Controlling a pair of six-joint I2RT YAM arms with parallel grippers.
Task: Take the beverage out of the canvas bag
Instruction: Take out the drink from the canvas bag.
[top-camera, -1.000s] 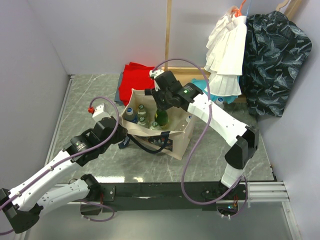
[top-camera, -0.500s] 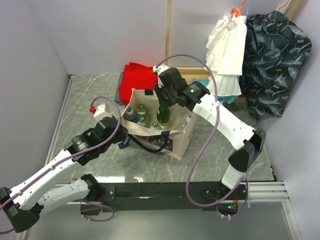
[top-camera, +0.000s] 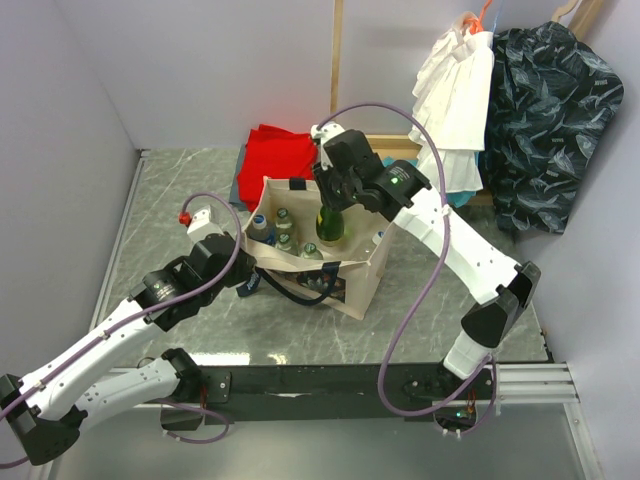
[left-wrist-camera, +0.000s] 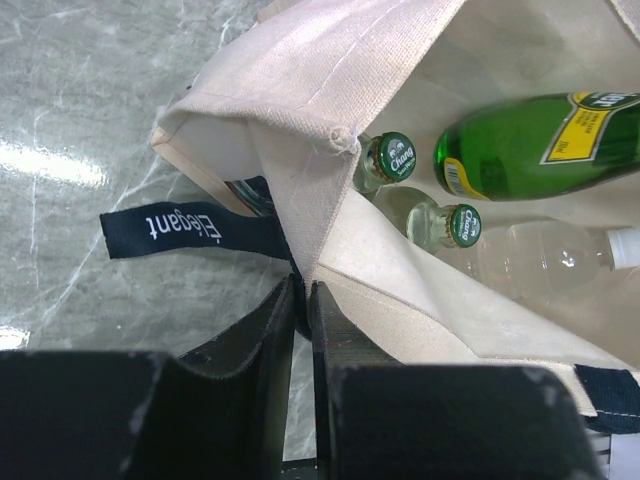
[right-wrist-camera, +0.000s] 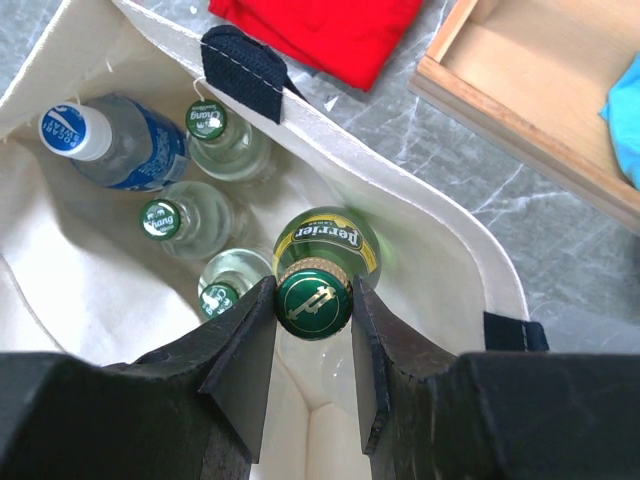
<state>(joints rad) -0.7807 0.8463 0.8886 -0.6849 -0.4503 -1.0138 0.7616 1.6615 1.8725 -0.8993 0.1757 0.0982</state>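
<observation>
Two grips could fail: right gripper (right-wrist-camera: 313, 300) clamped only on the bottle (right-wrist-camera: 325, 240) cap, left gripper (left-wrist-camera: 302, 300) seemingly pinching the bag (left-wrist-camera: 400, 290) rim.

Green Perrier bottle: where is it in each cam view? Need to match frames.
Top external: Perrier bottle centre, at canvas bag mouth, under right claw.
Left wrist: upper right, inside bag.
Right wrist: dead centre, cap in claw.
Shared landmark: green-capped clear bottles beside it.

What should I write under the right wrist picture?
Right gripper clamps a green Perrier bottle inside the canvas bag.
</observation>
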